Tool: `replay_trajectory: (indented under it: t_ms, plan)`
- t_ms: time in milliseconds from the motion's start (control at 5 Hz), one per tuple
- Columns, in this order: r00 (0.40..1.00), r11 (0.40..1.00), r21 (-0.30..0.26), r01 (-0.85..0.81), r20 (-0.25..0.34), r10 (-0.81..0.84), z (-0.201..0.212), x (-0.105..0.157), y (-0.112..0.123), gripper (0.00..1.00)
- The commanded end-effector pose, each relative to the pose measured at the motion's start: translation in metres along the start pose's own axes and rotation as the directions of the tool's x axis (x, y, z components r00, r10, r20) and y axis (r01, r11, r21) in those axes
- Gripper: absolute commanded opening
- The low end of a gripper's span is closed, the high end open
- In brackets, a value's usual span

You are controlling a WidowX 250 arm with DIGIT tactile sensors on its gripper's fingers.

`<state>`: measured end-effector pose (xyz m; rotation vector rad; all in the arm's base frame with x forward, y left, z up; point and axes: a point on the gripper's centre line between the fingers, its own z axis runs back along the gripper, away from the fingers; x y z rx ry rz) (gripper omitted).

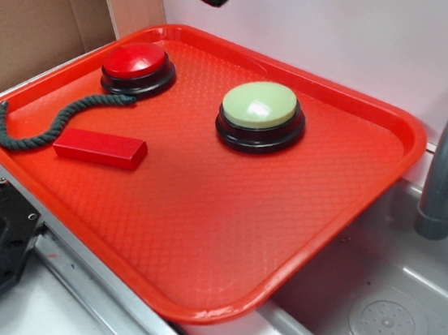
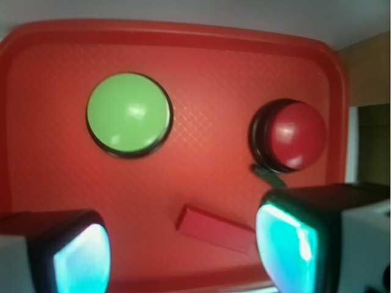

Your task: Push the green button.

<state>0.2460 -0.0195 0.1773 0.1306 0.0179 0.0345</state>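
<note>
Two views: wrist shows the gripper (image 2: 177, 250) spread wide with nothing held, green button (image 2: 128, 113) at 11 o'clock; exterior adds rope (image 1: 45, 123), grey sink (image 1: 385, 318) beside the red tray (image 1: 199, 238)

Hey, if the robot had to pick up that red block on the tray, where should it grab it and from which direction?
Probably from straight above, jaws closing across the narrow width of the red block near its middle. It lies flat on the tray, long and thin, with both long sides free; the rope passes close behind it, so stay clear of that end.
</note>
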Motion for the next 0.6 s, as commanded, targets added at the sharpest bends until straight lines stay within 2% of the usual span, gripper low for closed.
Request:
replay_trajectory:
  t_ms: [0, 200, 400]
  plan:
    - [0.993, 1.000, -0.020, 0.002, 0.121, 0.001, 0.038, -0.010, 0.008, 1.00]
    - [0.992, 0.999, 0.032, 0.033, 0.123, -0.036, 0.046, -0.014, 0.007, 1.00]
    - [0.995, 0.999, 0.036, 0.005, 0.101, -0.009, 0.045, -0.021, 0.010, 1.00]
